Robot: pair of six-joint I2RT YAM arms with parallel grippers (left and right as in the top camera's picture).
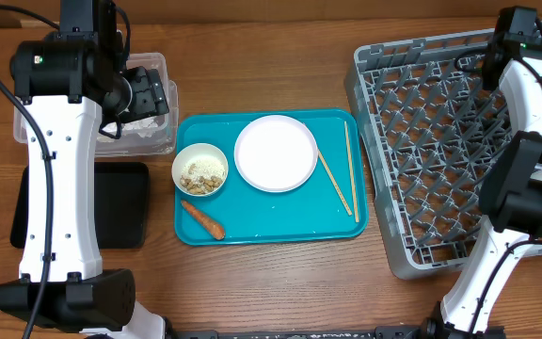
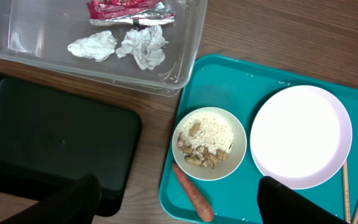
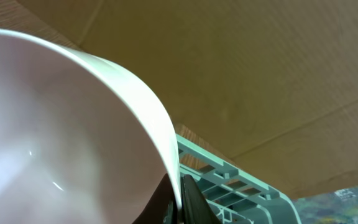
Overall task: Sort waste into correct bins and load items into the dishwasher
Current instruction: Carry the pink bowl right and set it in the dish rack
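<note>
While the right gripper (image 3: 180,202) pinches shut on the rim of 1 pale pink bowl (image 3: 55,124) (grey dish rack (image 3: 229,180) just beyond its fingers), the left gripper (image 2: 179,205) hangs wide open, holding nothing. Ahead of it, the clear tub (image 2: 188,62) holds 1 foil wrapper (image 2: 126,11) and 2 paper wads (image 2: 142,45). The teal tray (image 2: 229,81) carries 1 small bowl (image 2: 241,149) of scraps (image 2: 207,140), 1 carrot (image 2: 191,193), 1 plate (image 2: 300,137) and 2 chopsticks (image 1: 351,169).

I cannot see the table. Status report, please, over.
Left gripper open, empty. Right gripper shut on pink bowl rim, at dish rack. Small white bowl, carrot, plate, chopsticks on teal tray. Nothing blocking.
</note>
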